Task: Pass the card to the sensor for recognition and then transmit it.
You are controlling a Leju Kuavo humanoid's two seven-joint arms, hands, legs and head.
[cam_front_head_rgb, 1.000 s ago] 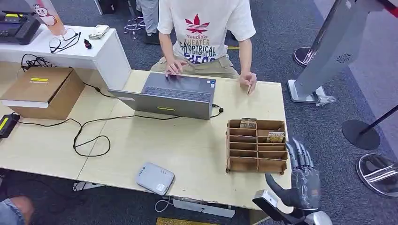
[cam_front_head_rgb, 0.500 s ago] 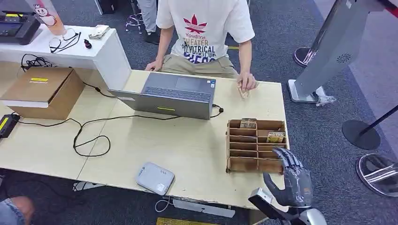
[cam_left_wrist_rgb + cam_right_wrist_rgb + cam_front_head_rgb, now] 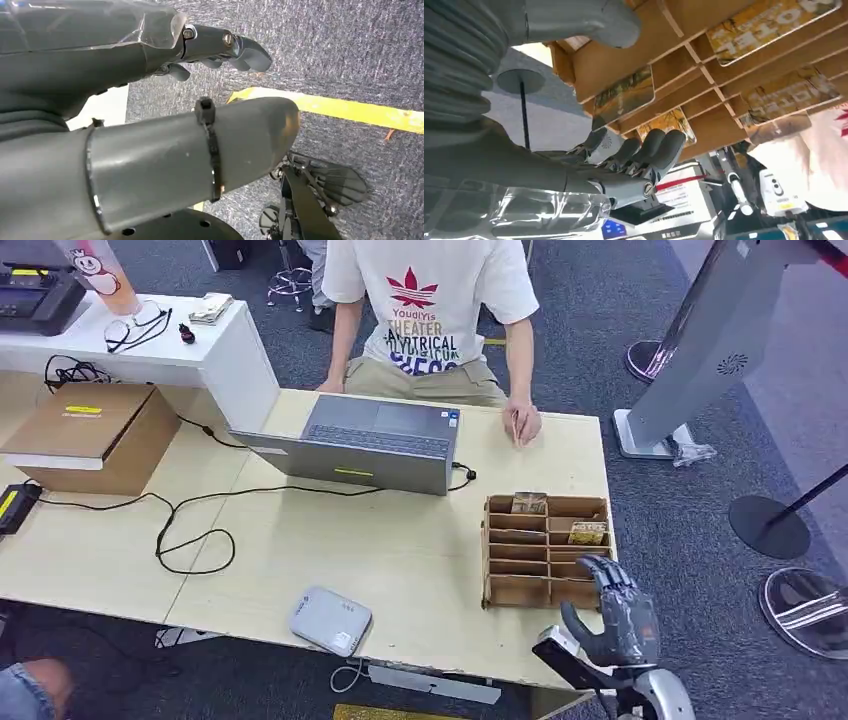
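Head view: the right hand (image 3: 617, 618) is at the near right corner of the table (image 3: 400, 550), just in front of the wooden rack (image 3: 546, 550), its fingers loosely apart and curled a little toward the rack's nearest slots, holding nothing. The right wrist view shows those fingers (image 3: 651, 150) close under the rack's shelves, beside a card (image 3: 624, 96) that sticks out of one slot; I cannot tell whether they touch it. More cards sit in other slots, one in the right column (image 3: 588, 533) and one at the far end of the rack (image 3: 529, 503). The grey sensor box (image 3: 331, 620) lies near the table's near edge, well left of the rack. A laptop (image 3: 358, 443) stands toward the far edge, and a person (image 3: 430, 310) sits behind it, one hand (image 3: 523, 422) resting on the far edge. In the left wrist view the left hand (image 3: 150, 115) hangs over carpet, fingers apart and empty.
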